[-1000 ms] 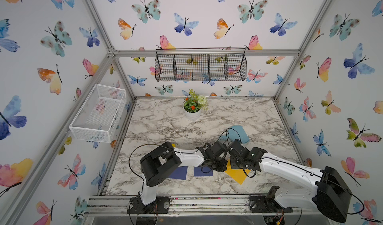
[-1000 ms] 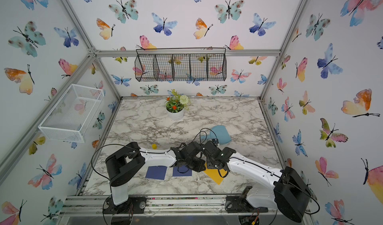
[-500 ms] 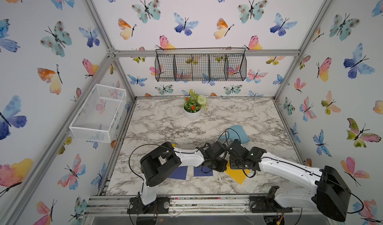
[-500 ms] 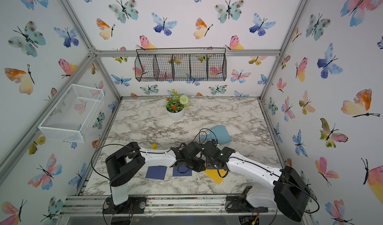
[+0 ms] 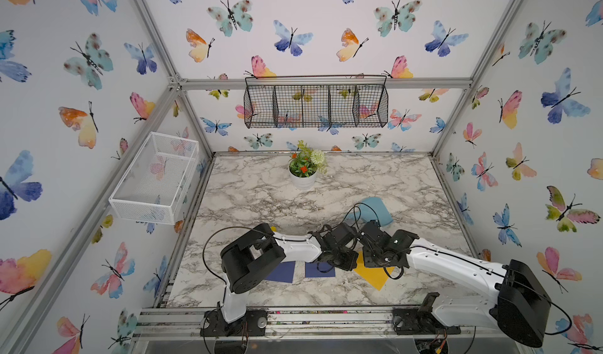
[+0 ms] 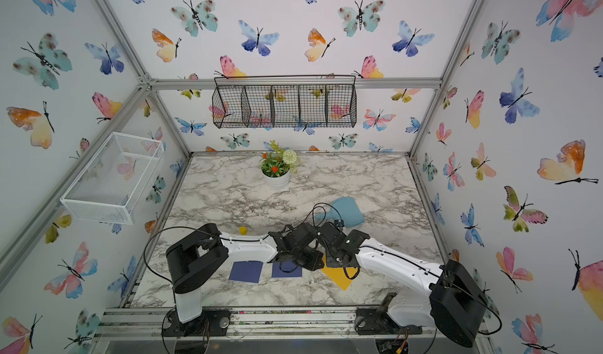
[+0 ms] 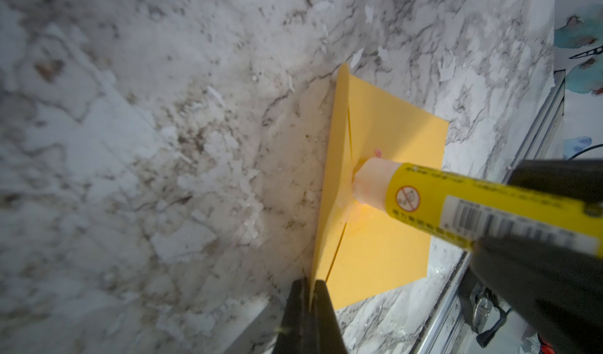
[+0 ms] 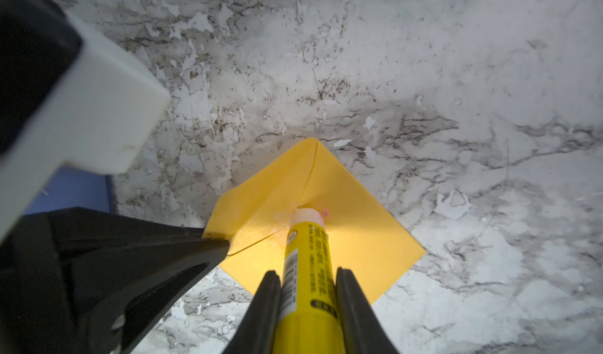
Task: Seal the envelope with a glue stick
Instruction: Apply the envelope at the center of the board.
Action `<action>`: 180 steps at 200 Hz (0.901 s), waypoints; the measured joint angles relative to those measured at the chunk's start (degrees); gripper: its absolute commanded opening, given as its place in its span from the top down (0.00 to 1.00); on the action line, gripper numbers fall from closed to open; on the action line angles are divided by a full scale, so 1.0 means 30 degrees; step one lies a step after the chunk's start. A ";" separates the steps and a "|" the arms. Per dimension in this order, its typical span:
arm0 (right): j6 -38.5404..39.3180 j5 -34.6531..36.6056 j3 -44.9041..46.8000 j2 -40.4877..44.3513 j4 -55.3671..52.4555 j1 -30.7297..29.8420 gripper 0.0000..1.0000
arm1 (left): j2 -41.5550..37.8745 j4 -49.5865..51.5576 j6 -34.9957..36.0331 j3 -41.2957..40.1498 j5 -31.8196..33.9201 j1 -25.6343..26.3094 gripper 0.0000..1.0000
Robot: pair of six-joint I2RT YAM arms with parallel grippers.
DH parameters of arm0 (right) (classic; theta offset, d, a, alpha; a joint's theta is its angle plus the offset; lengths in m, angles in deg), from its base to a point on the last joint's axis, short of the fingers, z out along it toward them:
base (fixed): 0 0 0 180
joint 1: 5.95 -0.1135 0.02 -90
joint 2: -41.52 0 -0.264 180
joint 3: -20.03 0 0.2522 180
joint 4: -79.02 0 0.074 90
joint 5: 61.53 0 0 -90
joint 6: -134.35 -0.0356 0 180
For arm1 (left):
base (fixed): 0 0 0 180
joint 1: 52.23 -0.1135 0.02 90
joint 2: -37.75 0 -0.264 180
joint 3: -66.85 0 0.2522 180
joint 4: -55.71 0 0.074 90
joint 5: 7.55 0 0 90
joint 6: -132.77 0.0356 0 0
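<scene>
A yellow envelope (image 5: pixel 373 275) lies on the marble table near the front, seen in both top views (image 6: pixel 339 275). Its flap (image 7: pixel 332 186) stands raised, and my left gripper (image 7: pixel 309 282) is shut on the flap's edge. My right gripper (image 8: pixel 306 274) is shut on the yellow glue stick (image 8: pixel 306 248). The stick's white tip (image 7: pixel 368 186) presses on the envelope's body (image 8: pixel 359 238) just under the raised flap, beside the fold. In the right wrist view the left gripper's fingers (image 8: pixel 195 241) pinch the flap's corner. A small yellow cap (image 6: pixel 243 230) sits on the table behind the left arm.
Two dark blue squares (image 5: pixel 282 271) (image 5: pixel 319 269) lie flat left of the envelope. A teal object (image 5: pixel 372 210) rests behind the wrists, and a white flower pot (image 5: pixel 303 176) stands at the back. A white wire basket (image 5: pixel 153 179) and a black one (image 5: pixel 315 106) hang on the walls.
</scene>
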 measured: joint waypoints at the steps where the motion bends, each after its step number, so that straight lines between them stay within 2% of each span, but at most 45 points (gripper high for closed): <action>1: 0.0000 -0.0015 0.0007 0.0007 0.0022 0.0000 0.97 | 0.0000 0.0000 0.0000 0.0007 0.0000 0.0000 1.00; 114: -0.0066 -0.0612 0.0641 0.0619 0.1566 0.0051 0.97 | 0.0000 0.0029 -0.0058 0.0007 0.0036 0.0000 1.00; 149: -0.0503 0.0517 0.0306 0.1246 0.1151 0.0036 0.97 | -0.0080 0.0080 -0.0117 0.0007 0.0335 0.0000 1.00; 180: -0.0583 0.2761 -0.1166 0.2805 0.0393 0.0474 0.97 | -0.0430 0.0860 -0.0109 0.0007 0.1224 -0.0007 1.00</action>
